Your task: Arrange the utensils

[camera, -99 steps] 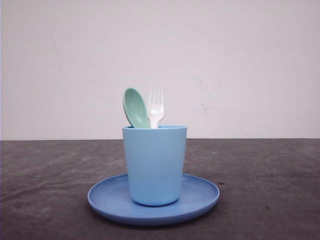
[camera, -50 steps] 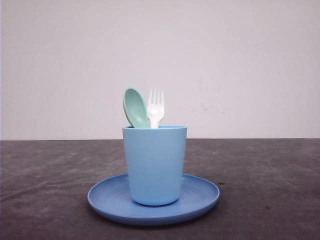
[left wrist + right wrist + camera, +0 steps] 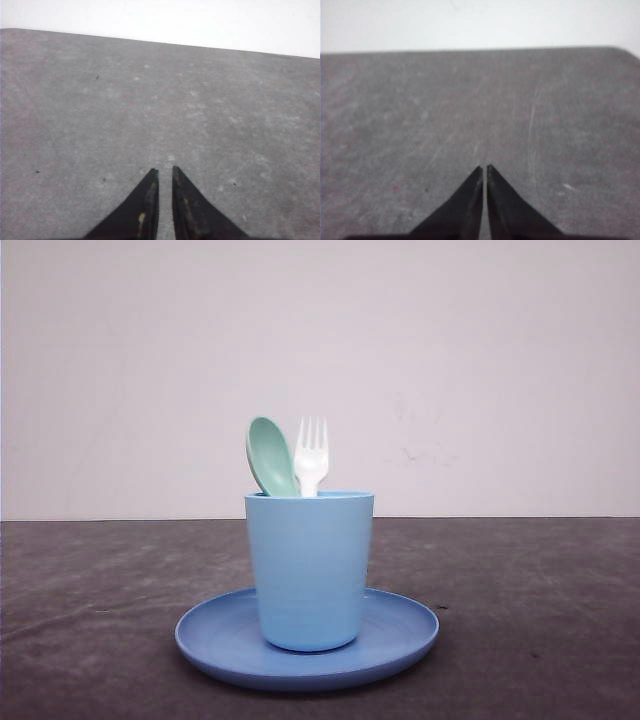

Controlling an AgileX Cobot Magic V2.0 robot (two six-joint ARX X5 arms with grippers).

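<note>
Bare table (image 3: 540,640) on both sides of plate (image 3: 400,640), cup (image 3: 310,570) upright at centre, spoon (image 3: 270,455) and fork (image 3: 311,455) protruding above rim

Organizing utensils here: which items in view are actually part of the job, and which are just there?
Part of the job:
- white fork, standing in the cup
- mint-green spoon, standing in the cup beside it

Just there:
- light blue cup, on the plate
- blue plate
- grey table

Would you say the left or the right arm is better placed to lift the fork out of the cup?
Marginally right: the fork stands on the right side of the cup, the spoon on the left. Both the left gripper and the right gripper are shut over bare table, so neither looks closer.
</note>
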